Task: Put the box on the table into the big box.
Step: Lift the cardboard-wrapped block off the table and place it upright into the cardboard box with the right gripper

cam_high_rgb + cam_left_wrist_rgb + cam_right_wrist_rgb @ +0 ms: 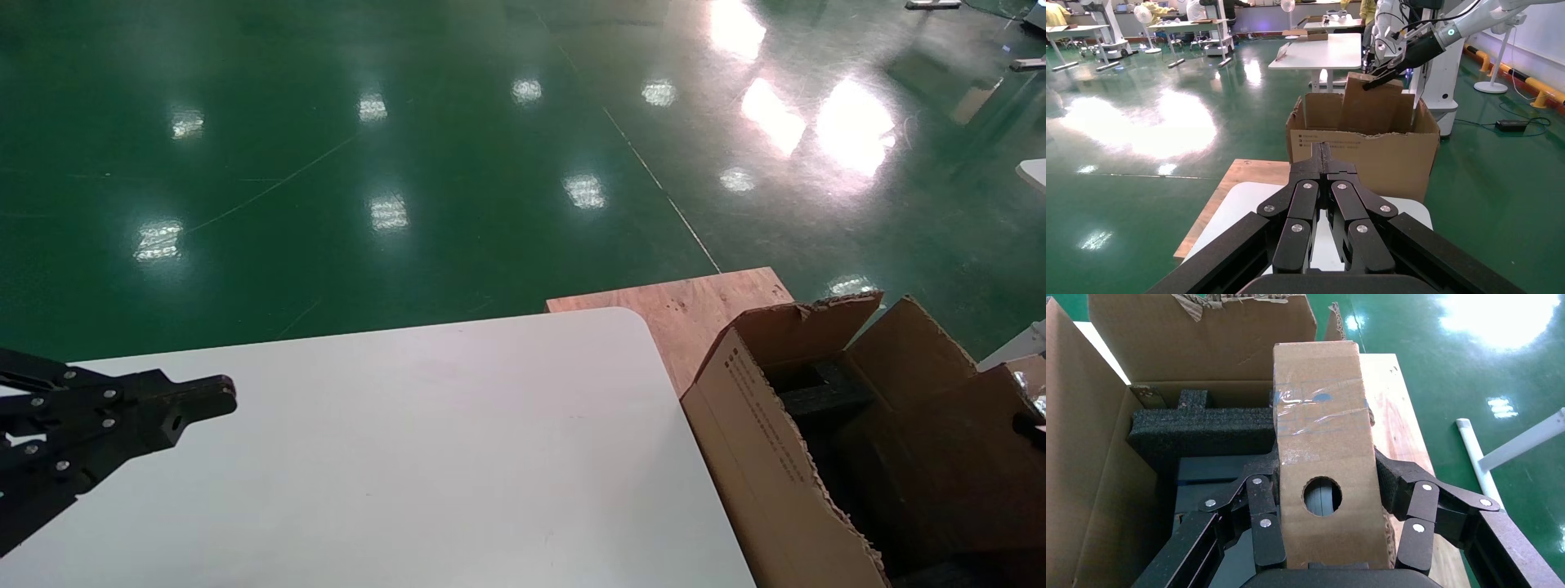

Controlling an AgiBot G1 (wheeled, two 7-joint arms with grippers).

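Right wrist view shows the right claw [1333, 539] pinching the small light-brown cardboard box with a round hole [1324, 453] above the open interior of the big brown corrugated carton [1083, 453], over the dark foam block [1199, 425] inside. Ragged flaps ring the opening, and a flat plywood board [695, 306] lies beside the white bench's [392, 457] far right rounded corner. Left claw [1326, 160], pressed together, hangs over the bench's left edge.

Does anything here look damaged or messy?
Yes: the big box has torn, ragged flap edges. The box, gripped by the right gripper over it, carries wrinkled tape. The left gripper is over the table.
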